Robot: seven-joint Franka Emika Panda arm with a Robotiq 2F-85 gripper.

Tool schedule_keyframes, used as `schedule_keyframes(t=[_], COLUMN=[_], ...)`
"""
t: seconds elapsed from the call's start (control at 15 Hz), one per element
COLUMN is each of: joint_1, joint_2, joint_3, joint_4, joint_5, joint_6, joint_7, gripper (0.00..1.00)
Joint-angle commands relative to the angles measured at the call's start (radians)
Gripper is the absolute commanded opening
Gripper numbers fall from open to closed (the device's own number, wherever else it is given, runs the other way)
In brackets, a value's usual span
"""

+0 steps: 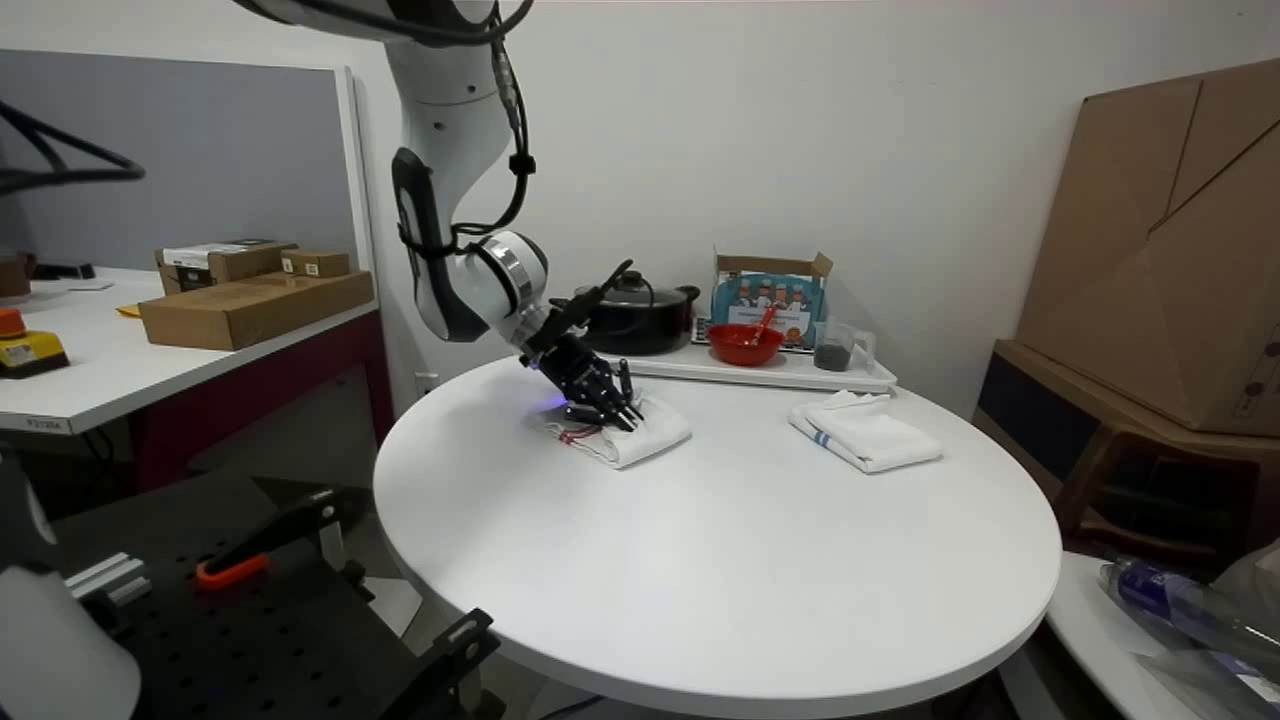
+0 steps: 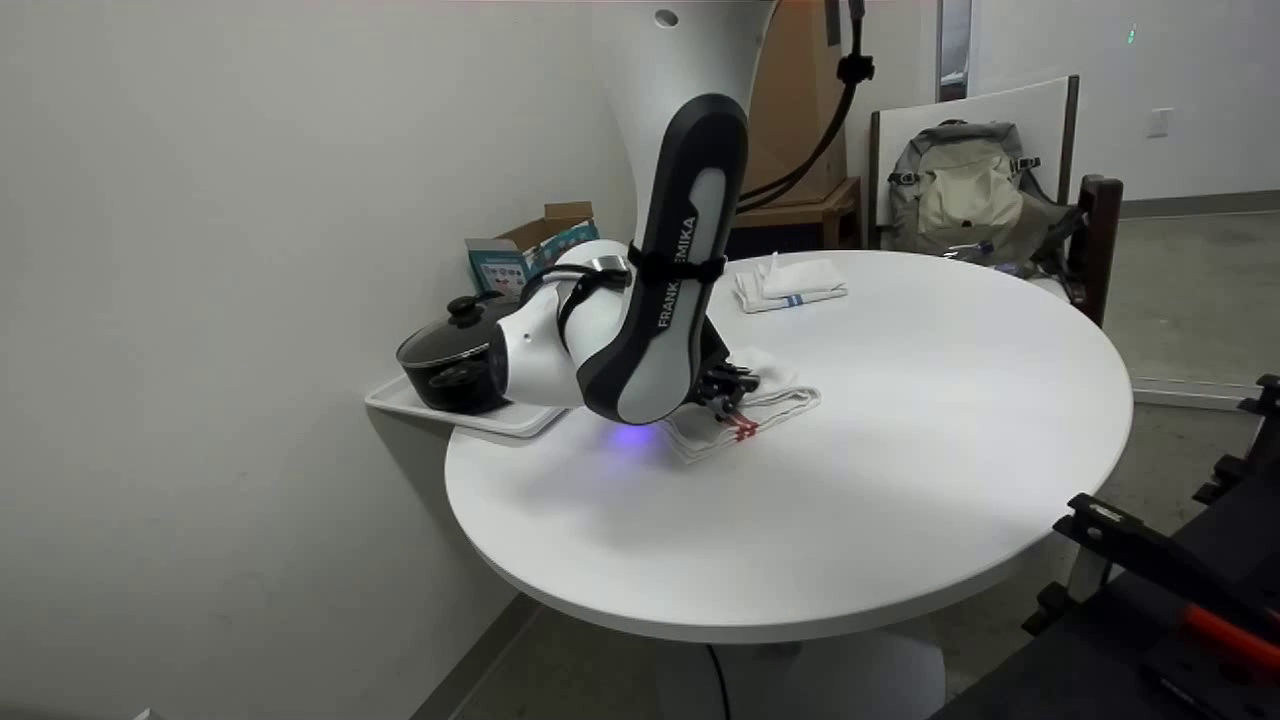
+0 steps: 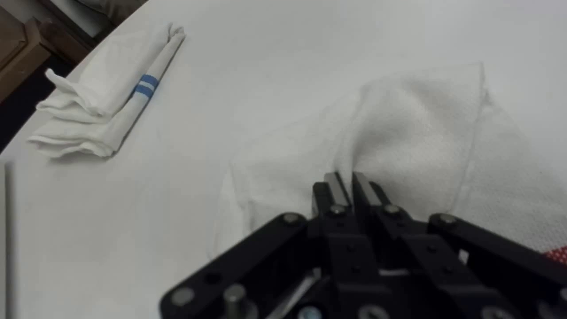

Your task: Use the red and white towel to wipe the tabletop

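Red-striped towel (image 3: 416, 150) lies under the claw (image 3: 348, 179); partly pinched within.

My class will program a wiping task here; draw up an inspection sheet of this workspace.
Surface: round white table; violet glow on it beneath the arm.
Job's things: red and white towel, folded on the table.
Clutter: blue-striped towel folded on the table; lidded black pot and red bowl on a white tray at the table's wall-side edge.
Grippers: gripper closed on a fold of the red and white towel.
Cables: black cable strapped to the arm, bowing away from it.
Surroundings: white wall; side desk with cardboard boxes; large cardboard box; backpack.
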Motion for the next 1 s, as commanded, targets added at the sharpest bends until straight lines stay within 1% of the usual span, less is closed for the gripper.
schedule_keyframes(t=[0.0,0.33,0.53,0.67,0.73,0.87,0.93], joint_1=[-0.071,-0.209,-0.287,-0.327,-0.341,-0.358,-0.362], joint_2=[0.094,0.128,0.129,0.109,0.091,0.055,0.031], joint_3=[-0.027,-0.078,-0.107,-0.123,-0.132,-0.136,-0.133], joint_4=[0.156,0.257,0.284,0.264,0.236,0.165,0.111], joint_5=[0.024,0.085,0.142,0.172,0.177,0.179,0.175], joint_6=[0.033,0.055,0.067,0.087,0.105,0.137,0.153], joint_7=[-0.043,-0.094,-0.131,-0.144,-0.143,-0.146,-0.151], gripper=[0.09,0.09,0.09,0.09,0.09,0.09,0.09])
